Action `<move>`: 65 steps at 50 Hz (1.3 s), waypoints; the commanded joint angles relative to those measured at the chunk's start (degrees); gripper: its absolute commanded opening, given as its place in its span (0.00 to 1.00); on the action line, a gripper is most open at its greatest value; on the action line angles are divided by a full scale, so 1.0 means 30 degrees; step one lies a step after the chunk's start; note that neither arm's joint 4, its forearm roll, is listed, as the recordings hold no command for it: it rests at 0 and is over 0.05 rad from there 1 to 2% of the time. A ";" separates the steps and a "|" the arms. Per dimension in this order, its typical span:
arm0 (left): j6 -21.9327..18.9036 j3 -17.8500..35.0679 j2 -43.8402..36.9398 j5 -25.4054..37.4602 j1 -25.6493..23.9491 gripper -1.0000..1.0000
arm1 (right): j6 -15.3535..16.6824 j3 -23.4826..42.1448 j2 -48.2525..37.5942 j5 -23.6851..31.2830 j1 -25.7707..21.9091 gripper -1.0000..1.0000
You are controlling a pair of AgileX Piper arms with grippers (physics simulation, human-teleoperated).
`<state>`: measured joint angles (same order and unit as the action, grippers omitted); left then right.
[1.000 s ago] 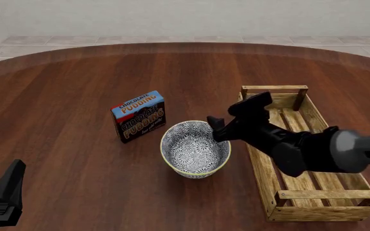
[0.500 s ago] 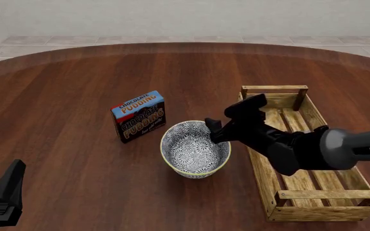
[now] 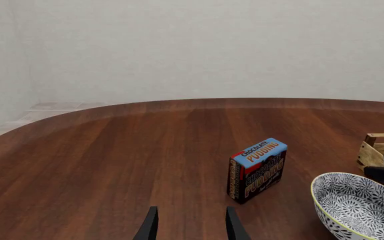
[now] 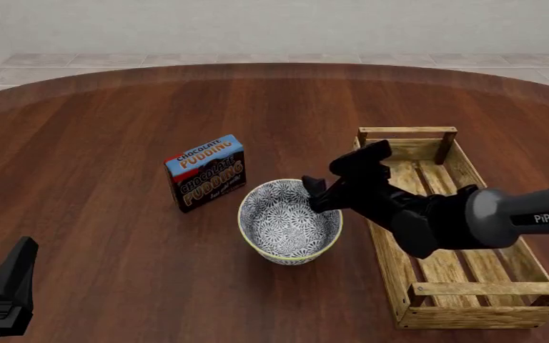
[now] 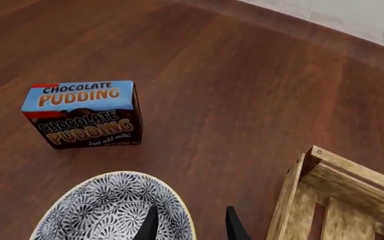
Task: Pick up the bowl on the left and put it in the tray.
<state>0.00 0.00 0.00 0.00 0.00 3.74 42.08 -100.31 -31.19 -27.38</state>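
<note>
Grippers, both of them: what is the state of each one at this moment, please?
Left gripper: open, holding nothing, parked away from the bowl.
Right gripper: open, its fingers astride the bowl's rim, not yet closed on it.

table [image 4: 112, 114]: round dark wood | wall [image 4: 274, 25]: plain pale | floor [image 4: 46, 68]: beige tiles

— Where does the bowl [image 4: 290, 221] sit?
— On the table [image 4: 112, 143], between the pudding box [image 4: 206, 172] to its left and a little behind, and the tray [image 4: 451, 229] on its right.
— And the right gripper [image 4: 314, 192]?
— At the bowl's right rim, seemingly straddling it. The left gripper [image 4: 8, 289] is well apart, at the near left.
</note>
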 commanded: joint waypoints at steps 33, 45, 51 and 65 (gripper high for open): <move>0.0000 0.0000 0.0000 0.0000 0.0000 1.00 | -0.0178 0.0338 -0.1249 -0.0294 -0.0117 1.00; 0.0000 0.0000 0.0000 0.0000 0.0000 1.00 | -0.0206 0.0512 -0.1480 -0.0349 -0.0030 1.00; 0.0000 0.0000 0.0000 0.0000 0.0000 1.00 | -0.0200 0.0602 -0.1663 -0.0410 0.0045 1.00; 0.0000 0.0000 0.0000 0.0000 0.0000 1.00 | -0.0241 0.0787 -0.2082 -0.0548 0.0104 1.00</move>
<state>0.00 0.00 0.00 0.00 0.00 3.10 44.04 -105.70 -32.57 -27.23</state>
